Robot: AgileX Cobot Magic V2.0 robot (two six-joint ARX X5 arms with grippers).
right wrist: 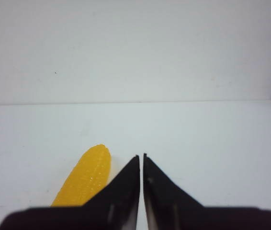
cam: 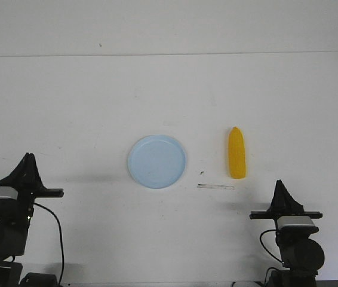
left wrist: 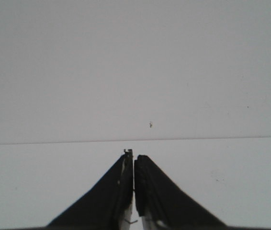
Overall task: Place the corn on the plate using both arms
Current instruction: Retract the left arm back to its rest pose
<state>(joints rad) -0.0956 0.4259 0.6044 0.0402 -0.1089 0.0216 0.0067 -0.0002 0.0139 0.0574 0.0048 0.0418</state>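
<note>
Corn: the small yellow-orange toy corn cob (cam: pixel 236 154) lies flat on the white table (cam: pixel 169 95), right of centre, its tapered end pointing away from me.
Plate: the round pale blue plastic plate (cam: pixel 157 161) sits bare near the table's middle, left of the corn and apart from it.
Between them: a thin pale strip (cam: pixel 215 187) lies on the table just nearer me.
My left gripper (left wrist: pixel 133 158): its black pointed fingers are pressed together with nothing in them, high at the near left edge, well apart from the plate.
My right gripper (right wrist: pixel 141 157): fingers drawn together to a hairline slit, holding nothing, near the right edge; in my right wrist view the corn (right wrist: pixel 85 175) lies just beside the tips, not touching.
</note>
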